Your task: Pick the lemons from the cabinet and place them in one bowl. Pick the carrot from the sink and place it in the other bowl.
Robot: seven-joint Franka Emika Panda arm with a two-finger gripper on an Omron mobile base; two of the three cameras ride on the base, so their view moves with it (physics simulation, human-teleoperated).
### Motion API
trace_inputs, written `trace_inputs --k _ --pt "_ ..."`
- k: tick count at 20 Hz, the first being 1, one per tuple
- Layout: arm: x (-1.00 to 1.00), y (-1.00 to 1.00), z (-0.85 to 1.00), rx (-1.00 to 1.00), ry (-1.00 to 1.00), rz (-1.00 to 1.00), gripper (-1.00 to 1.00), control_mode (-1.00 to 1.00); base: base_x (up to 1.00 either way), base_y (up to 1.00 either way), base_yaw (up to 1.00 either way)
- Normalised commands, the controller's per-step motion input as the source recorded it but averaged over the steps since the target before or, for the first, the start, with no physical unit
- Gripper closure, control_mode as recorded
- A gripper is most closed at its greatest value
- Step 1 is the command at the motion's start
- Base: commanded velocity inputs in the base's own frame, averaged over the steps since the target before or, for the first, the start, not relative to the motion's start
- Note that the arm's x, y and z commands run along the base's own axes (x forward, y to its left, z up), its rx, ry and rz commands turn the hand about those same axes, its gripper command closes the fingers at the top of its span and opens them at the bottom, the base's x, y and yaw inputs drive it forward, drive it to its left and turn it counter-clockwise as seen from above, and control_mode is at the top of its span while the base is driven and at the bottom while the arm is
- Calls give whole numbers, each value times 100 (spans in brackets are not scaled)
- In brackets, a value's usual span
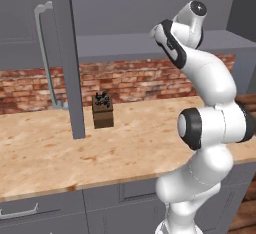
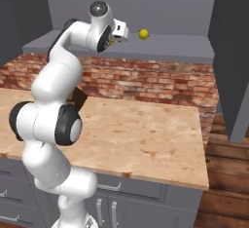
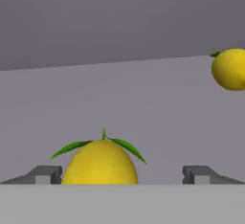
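The pincer (image 3: 122, 175) is held wide apart inside the cabinet (image 2: 194, 8), level with the shelf (image 3: 143, 103). A near lemon (image 3: 99, 163) sits between the fingertips (image 3: 45, 174), closer to one of them; contact cannot be told. A second lemon (image 3: 230, 69) lies further along the shelf. A knife block (image 1: 102, 110) stands on the surface (image 1: 60, 153).

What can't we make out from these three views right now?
- Near lemon, hand view: its lower part is cut off at the bottom, so contact with the open gripper is not shown.
- Far lemon, hand view: right side cut off by the frame edge.
- Cabinet shelf, right base view: the arm's hand hides the nearer lemon.
- Dark block on the counter, left base view: contents too small to identify.
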Motion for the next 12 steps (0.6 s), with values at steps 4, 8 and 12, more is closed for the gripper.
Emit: trace_inputs --k 4,8,12 --pt "13 5 0 0 0 6 -100 -100 0 0 0" --pt "0 11 1 0 0 1 -100 -100 0 0 0" --pt "0 7 6 0 0 0 -100 -100 0 0 0"
